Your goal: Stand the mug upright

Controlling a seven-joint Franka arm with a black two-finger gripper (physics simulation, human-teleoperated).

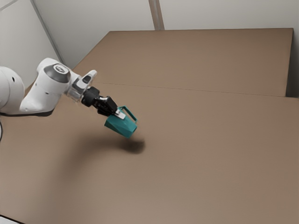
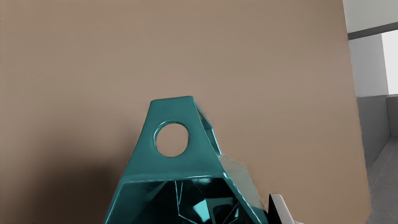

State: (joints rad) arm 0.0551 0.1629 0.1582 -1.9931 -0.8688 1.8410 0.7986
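Teal and glossy, the mug is tilted in mid-air left of the exterior view's centre, gripped by its body in the gripper, presumably raised off the counter to give it room to turn. That hold seems meant to leave the handle free. Angular walls frame a dark, shiny hollow, and a round hole pierces the handle's flat plate.
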